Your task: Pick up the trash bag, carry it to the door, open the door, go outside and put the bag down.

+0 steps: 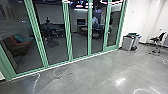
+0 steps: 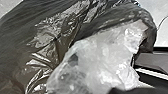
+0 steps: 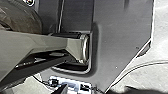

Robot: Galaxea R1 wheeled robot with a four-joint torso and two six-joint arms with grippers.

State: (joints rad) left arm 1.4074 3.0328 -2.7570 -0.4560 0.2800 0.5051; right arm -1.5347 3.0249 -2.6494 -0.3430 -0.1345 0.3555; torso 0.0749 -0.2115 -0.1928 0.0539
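Dark, shiny plastic of the trash bag (image 2: 52, 32) is bunched close to the left wrist camera, with a cloudy, see-through part (image 2: 100, 55) beside it. My left gripper is shut on the bag, its fingertips hidden by the plastic. A brownish piece of the bag (image 3: 20, 17) also shows in the right wrist view, past a grey arm link. How my right gripper stands cannot be told. In the head view, a row of glass door panels with green frames (image 1: 67, 32) runs along the left and middle.
Grey bins (image 1: 128, 43) stand by the white wall right of the glass, with a dark chair (image 1: 158, 40) farther right. Behind the glass are a red seat (image 1: 16, 45), desks and what may be a person (image 1: 95, 22). Polished grey floor (image 1: 87, 75) lies in front.
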